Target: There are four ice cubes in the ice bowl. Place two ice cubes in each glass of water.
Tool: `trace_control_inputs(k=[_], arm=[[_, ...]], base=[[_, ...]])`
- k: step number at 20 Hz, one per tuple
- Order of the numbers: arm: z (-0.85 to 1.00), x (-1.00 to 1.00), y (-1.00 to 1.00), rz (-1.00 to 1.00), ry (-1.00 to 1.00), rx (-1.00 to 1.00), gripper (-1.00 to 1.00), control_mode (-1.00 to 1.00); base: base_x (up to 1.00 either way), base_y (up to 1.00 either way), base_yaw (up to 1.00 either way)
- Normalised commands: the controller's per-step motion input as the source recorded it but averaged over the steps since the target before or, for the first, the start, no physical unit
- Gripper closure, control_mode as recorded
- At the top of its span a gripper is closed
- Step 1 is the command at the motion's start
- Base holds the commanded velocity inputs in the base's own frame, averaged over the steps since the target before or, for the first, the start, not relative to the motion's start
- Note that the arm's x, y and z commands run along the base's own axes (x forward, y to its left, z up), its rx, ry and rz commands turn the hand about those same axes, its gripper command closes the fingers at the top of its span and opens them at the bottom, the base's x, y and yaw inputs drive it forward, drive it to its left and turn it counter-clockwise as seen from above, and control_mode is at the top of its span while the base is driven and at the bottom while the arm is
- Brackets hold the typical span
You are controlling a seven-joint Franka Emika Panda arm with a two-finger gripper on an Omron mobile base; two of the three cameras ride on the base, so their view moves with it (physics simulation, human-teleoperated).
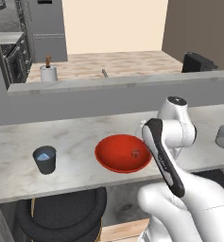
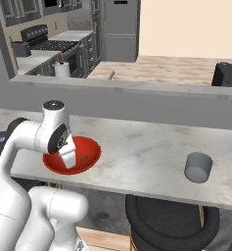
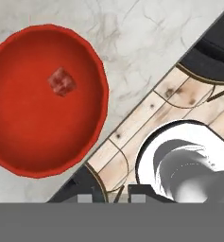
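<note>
we see our end effector (image 3: 111,198) hanging above the near rim of the wide glossy red ice bowl (image 1: 123,153), looking down along its two small dark tips; whether its jaws are apart or clamped on anything we cannot tell. one small translucent ice cube (image 3: 62,82) lies inside the bowl, ahead of the end effector and toward the bowl's middle. the bowl rests on the pale marbled surface (image 2: 147,152). the dark slate grey tumbler with bluish contents (image 1: 45,159) stands well off to the end effector's left, the lighter grey tumbler (image 2: 198,167) well apart to its right.
</note>
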Motion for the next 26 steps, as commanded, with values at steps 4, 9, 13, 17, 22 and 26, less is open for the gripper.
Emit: trace_control_inputs(k=[4,9,13,17,22,26], arm=[[0.82,-0.17,-0.83,-0.21,0.0,-0.03,1.0,-1.0],[0.81,0.0,-0.94,-0.2,0.0,-0.03,1.0,-1.0],[0.67,0.09,-0.91,-0.23,0.0,-0.04,1.0,-1.0],[0.14,0.17,-0.85,-0.2,0.0,-0.11,1.0,-1.0],[-0.04,0.29,-0.93,-0.14,0.0,-0.08,1.0,-1.0],[-0.26,0.38,-1.0,-0.06,0.0,-0.01,1.0,-1.0]], base=[[0.0,0.0,0.0],[0.0,0.0,0.0],[0.0,0.0,0.0],[0.0,0.0,0.0],[0.0,0.0,0.0],[0.0,0.0,0.0]])
